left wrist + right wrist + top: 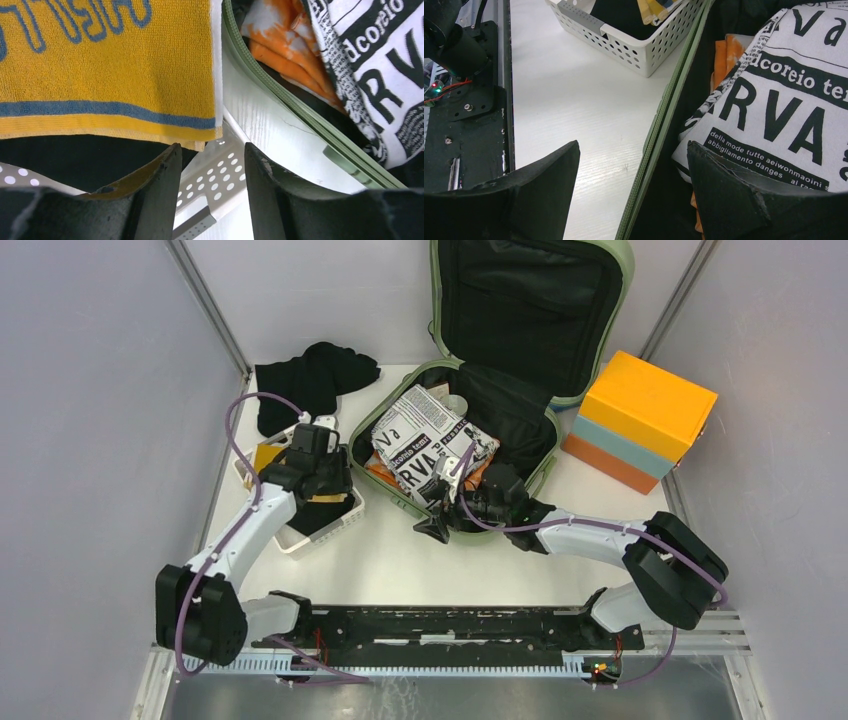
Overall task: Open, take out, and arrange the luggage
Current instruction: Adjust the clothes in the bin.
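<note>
Lying open at the back middle of the table [400,570], the suitcase [530,315] is seen with its lid raised against the wall and a newsprint-patterned cloth [425,435] packed in its base. The right gripper [631,145] is positioned at the near zip edge, jaws spread wide and empty. The left gripper [211,147] is poised over the white basket [300,540] by a yellow towel [100,60], jaws about half open with nothing between them.

The green luggage [530,310] lies open, lid upright, a newsprint-patterned garment [425,435] on top, with the right gripper [440,520] at its near rim and the left gripper [328,483] above a white basket [292,541].
</note>
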`<control>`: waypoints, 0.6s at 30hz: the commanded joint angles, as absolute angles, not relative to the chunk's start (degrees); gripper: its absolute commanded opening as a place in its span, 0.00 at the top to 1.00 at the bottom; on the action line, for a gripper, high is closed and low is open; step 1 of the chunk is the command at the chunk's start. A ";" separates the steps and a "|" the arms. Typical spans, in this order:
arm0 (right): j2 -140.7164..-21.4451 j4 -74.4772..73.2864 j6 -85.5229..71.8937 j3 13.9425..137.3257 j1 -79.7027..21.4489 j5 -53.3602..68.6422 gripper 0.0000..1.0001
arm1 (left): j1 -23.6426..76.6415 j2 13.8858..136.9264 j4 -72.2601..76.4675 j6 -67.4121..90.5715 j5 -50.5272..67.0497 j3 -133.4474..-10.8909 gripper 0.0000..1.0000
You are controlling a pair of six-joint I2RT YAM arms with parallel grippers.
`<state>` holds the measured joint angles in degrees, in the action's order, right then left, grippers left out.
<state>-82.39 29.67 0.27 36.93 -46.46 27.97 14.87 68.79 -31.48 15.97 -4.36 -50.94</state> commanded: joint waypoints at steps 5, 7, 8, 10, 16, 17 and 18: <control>-81.89 32.87 0.35 37.25 -46.50 28.18 0.16 | 15.03 73.70 -26.08 9.97 -7.40 -53.91 0.43; -82.14 32.95 0.29 37.48 -46.49 28.27 0.16 | 15.03 75.39 -25.90 9.81 -7.38 -54.40 0.43; -82.17 33.04 0.26 37.53 -46.49 28.27 0.16 | 15.11 76.19 -25.80 9.67 -7.37 -54.67 0.43; -82.19 33.05 0.34 37.45 -46.45 28.19 0.16 | 15.12 77.52 -25.67 9.38 -7.60 -55.20 0.40; -82.40 33.13 0.30 37.44 -46.35 28.37 0.16 | 15.12 81.07 -26.08 8.62 -9.98 -57.50 0.43; -82.34 33.13 0.35 37.36 -46.31 28.30 0.16 | 15.12 81.64 -26.62 8.75 -10.54 -57.89 0.45; -82.20 33.13 0.35 37.35 -46.30 28.28 0.16 | 15.12 82.08 -26.89 8.84 -10.78 -58.23 0.46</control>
